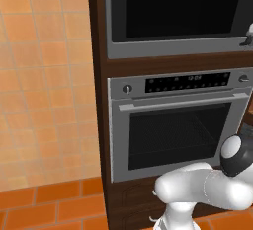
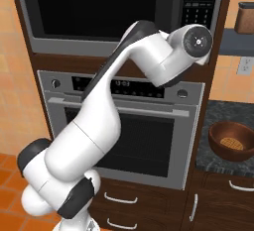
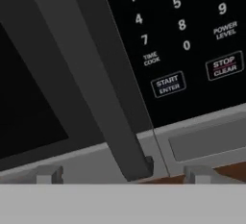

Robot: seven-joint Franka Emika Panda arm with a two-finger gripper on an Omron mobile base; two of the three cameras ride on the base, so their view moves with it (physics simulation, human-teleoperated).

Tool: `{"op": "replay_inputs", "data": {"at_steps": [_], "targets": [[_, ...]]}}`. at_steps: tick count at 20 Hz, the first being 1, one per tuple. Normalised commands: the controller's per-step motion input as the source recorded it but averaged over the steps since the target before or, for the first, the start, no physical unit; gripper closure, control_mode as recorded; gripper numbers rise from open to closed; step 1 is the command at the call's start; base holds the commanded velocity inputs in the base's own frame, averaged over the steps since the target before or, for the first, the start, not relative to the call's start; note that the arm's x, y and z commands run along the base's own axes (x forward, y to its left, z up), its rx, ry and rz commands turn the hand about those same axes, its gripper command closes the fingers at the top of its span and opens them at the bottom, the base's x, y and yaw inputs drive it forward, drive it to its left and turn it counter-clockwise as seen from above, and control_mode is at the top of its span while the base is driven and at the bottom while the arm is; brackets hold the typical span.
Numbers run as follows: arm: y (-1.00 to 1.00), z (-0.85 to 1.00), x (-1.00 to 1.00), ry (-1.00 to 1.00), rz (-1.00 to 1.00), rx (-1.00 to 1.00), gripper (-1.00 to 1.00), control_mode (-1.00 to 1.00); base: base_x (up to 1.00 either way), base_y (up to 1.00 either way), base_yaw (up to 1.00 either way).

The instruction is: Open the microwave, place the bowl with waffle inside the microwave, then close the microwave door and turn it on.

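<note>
Opening stage: nothing is done yet. I hold the claw [image 3: 122, 172] spread wide and empty before the microwave door [image 2: 99, 7], which looks shut. Its long dark bar handle [image 3: 91, 83] passes between the two finger tips. The microwave [image 1: 173, 46] sits in dark wood above the silver oven [image 2: 129, 126]. The brown, rounded bowl [image 2: 232, 141] holding the gridded golden waffle [image 2: 231, 143] waits on the speckled dark desk [image 2: 213, 113] at right. The glossy black keypad [image 3: 187, 35] lies just beside the handle.
</note>
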Motion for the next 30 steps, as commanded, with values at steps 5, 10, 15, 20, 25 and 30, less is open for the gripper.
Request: {"op": "replay_inputs", "data": {"at_steps": [5,10,15,20,25,30], "targets": [[-0.01,0.00,0.31,-0.11,0.00,0.00,-1.00,-1.00,0.00,0.00,0.00],[0.00,0.00,0.33,-0.01,0.00,0.00,-1.00,-1.00,0.00,0.00,0.00],[0.00,0.00,0.30,0.00,0.00,0.00,1.00,-1.00,0.00,0.00,0.00],[0.00,0.00,0.04,-0.04,0.00,0.00,1.00,-1.00,0.00,0.00,0.00],[0.01,0.06,-0.40,0.00,-0.04,0.00,1.00,-1.00,0.00,0.00,0.00],[0.00,0.16,-0.94,0.02,-0.27,0.00,1.00,-1.00,0.00,0.00,0.00]]}}
